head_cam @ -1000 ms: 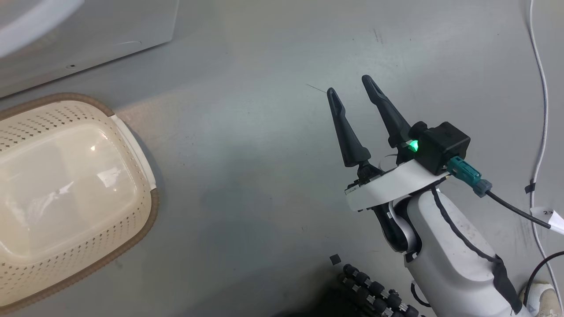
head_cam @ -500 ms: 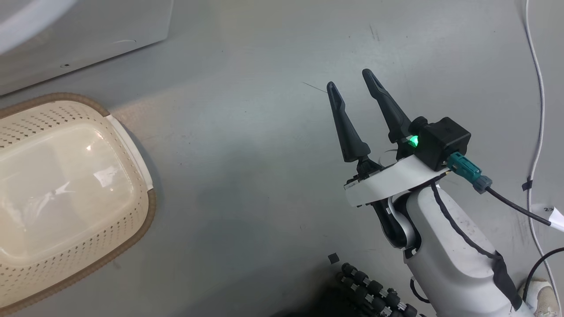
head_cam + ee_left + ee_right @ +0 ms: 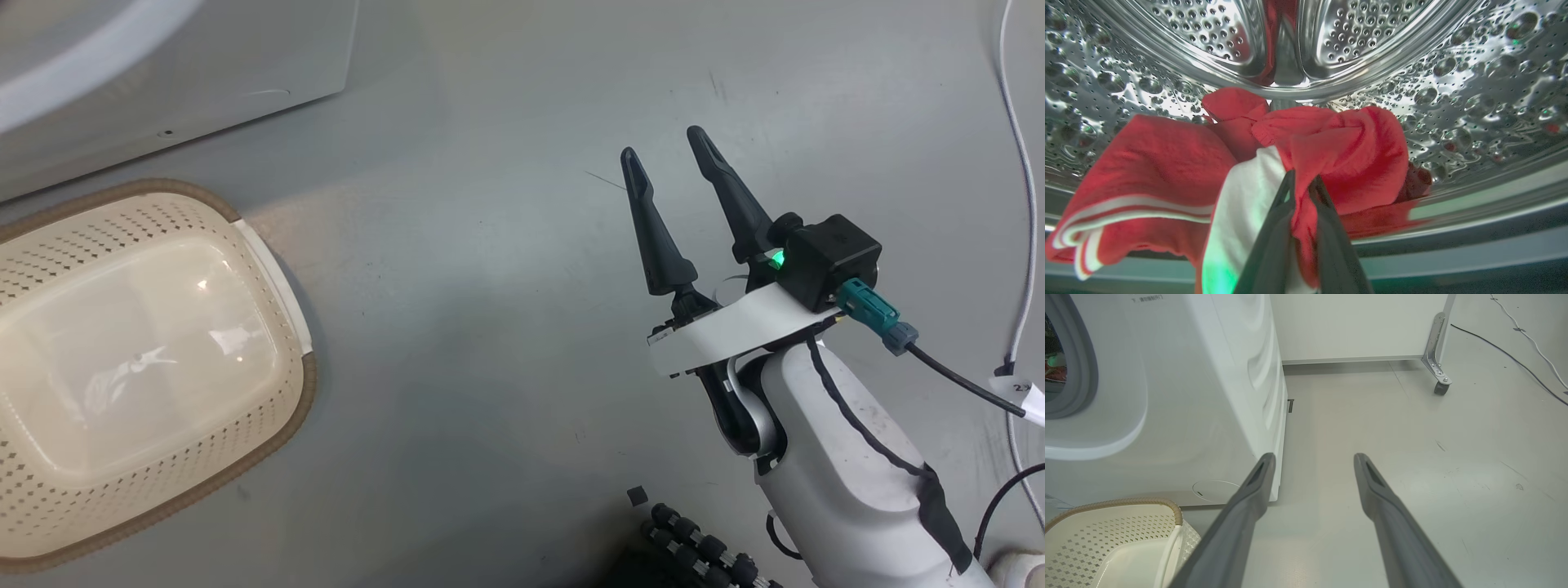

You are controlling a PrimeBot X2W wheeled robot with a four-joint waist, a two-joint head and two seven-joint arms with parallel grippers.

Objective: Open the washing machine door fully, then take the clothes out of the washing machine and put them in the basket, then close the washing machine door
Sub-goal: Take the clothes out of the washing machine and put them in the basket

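Observation:
Inside the washing machine's steel drum point(image 3: 1474, 81) lie the clothes point(image 3: 1355, 151), red garments with white panels and striped trim. My left gripper point(image 3: 1302, 179) is shut on a fold of red fabric, with a white panel just to its left. My right gripper point(image 3: 665, 145) hangs open and empty above the grey floor, right of the basket point(image 3: 306, 392). The right wrist view shows the same open gripper point(image 3: 1314, 457), the white washing machine point(image 3: 1208, 396) with its grey seal point(image 3: 1077, 367), and the basket point(image 3: 1126, 503) below it, with nothing in it. The washing machine door is out of view.
A white cable point(image 3: 1020, 204) and a black cable point(image 3: 955, 380) run along the floor on the right. A white panel on a caster point(image 3: 1440, 388) stands behind the machine. A black ribbed part point(image 3: 702, 547) sits at the bottom edge of the head view.
The head view has shifted a little, so the basket and machine sit further right in it. My right gripper stays open and has barely moved.

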